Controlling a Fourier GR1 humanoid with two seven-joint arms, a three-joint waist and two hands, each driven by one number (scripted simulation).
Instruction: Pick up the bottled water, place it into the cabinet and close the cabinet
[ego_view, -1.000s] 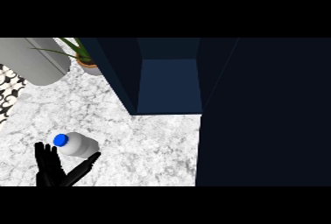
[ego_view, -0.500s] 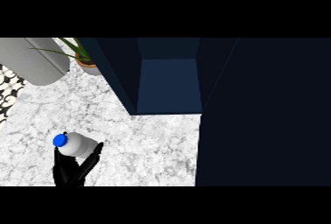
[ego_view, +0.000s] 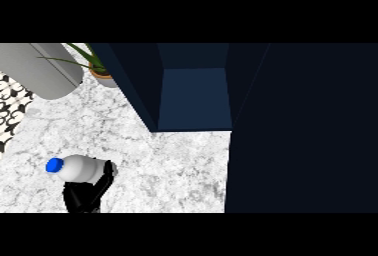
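Observation:
The water bottle (ego_view: 83, 168), white with a blue cap (ego_view: 54, 165), lies tilted near the lower left of the marble counter (ego_view: 170, 170), cap pointing left. My left hand (ego_view: 85, 194) comes up from the lower edge beneath it. Its black fingers curl round the bottle's base and right side. The dark blue cabinet (ego_view: 196, 97) stands open at the top centre, its inside bare, up and to the right of the bottle. My right hand does not show.
A large dark panel (ego_view: 303, 130), perhaps the cabinet's open door, fills the right side. A potted plant (ego_view: 102, 75) and a grey rounded object (ego_view: 48, 67) stand at the back left. A black-and-white patterned surface (ego_view: 11, 107) lies along the left edge.
My left hand's fingers were straight beside the bottle one second ago. They have curled round it, and the bottle has shifted slightly left.

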